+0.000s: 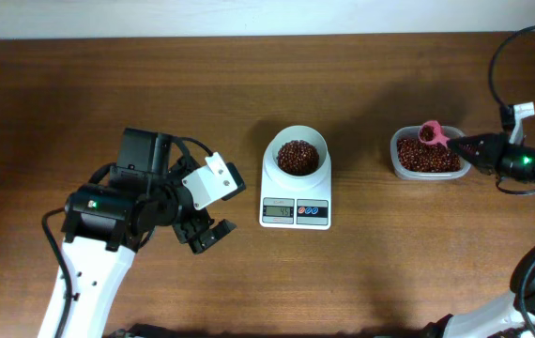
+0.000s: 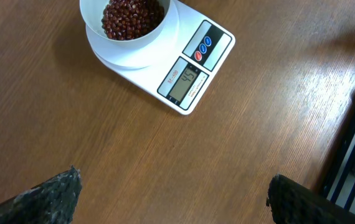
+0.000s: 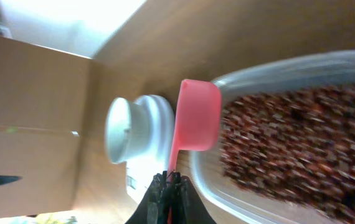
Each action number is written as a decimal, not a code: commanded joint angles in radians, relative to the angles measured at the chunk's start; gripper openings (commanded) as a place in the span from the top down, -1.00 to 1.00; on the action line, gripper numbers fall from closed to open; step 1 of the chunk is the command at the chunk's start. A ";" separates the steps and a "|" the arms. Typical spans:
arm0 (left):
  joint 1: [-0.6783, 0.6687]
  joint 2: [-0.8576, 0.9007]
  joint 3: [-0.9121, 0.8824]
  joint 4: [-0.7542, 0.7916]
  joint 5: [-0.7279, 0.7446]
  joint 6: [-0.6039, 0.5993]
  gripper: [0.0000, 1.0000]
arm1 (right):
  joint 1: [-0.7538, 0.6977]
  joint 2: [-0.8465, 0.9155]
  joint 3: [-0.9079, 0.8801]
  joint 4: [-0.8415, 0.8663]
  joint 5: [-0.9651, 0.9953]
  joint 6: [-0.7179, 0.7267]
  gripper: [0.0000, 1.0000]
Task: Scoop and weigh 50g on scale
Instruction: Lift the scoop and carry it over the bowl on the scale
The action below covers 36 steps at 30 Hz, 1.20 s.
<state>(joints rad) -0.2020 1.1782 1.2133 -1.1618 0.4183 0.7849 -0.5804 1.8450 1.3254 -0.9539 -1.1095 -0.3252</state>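
A small white digital kitchen scale [image 1: 295, 212] sits just right of centre in the overhead frame, on the brown wooden table [image 1: 249, 75], with its display edge toward the bottom. On its upper part stands a round white bowl [image 1: 273, 158], and in the bowl lies a heap of small dark red-brown beans [image 1: 297, 157]. Well apart to the right, level with the bowl, lies a clear rectangular plastic tub [image 1: 394, 155] with more such beans inside. A pink plastic scoop [image 1: 430, 131] hangs over the tub's upper edge, its handle running rightward into the right gripper [image 1: 453, 144]. The left gripper [image 1: 206, 235] is lower left of the scale, apart from it.
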 commanded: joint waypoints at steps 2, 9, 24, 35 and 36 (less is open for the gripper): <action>0.004 0.000 -0.002 0.001 0.004 -0.008 -0.98 | -0.002 0.009 -0.009 -0.004 -0.175 -0.011 0.92; 0.004 0.000 -0.002 0.001 0.004 -0.008 -0.98 | 0.148 0.009 -0.009 -0.010 -0.196 -0.011 0.92; 0.004 0.000 -0.002 0.001 0.004 -0.008 -0.98 | 0.606 0.009 -0.009 0.141 0.003 -0.008 0.92; 0.004 0.000 -0.002 0.001 0.004 -0.009 -0.98 | 0.739 -0.062 0.057 0.208 0.384 -0.012 0.92; 0.004 0.000 -0.002 0.001 0.004 -0.008 -0.98 | 0.750 -0.081 0.057 0.208 0.410 -0.012 0.92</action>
<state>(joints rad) -0.2020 1.1782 1.2133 -1.1618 0.4183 0.7849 0.1364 1.8370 1.3586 -0.7479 -0.8051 -0.3218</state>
